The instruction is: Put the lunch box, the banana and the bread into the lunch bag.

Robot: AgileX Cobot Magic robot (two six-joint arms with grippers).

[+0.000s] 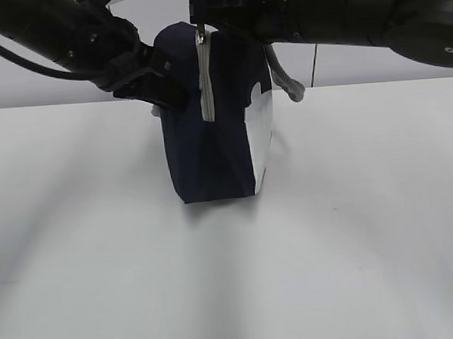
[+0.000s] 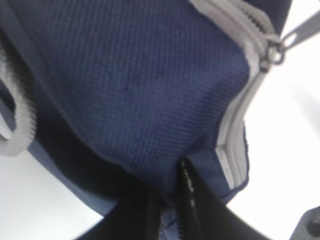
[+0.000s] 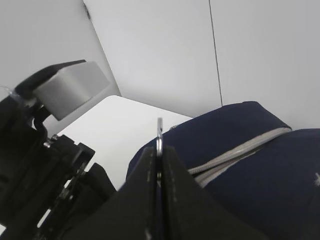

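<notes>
The lunch bag [image 1: 209, 140] stands upright on the table [image 1: 233, 277], directly below both grippers, its long axis vertical. The left gripper [image 1: 168, 88] pinches navy fabric at the bag's upper left corner, just beside the grey zipper band [image 2: 235, 125]. The right gripper [image 3: 159, 160], equally near, is clenched on a thin metal piece, apparently the zipper pull. Lunch box, banana and bread are out of sight, so whether they sit inside cannot be told.
</notes>
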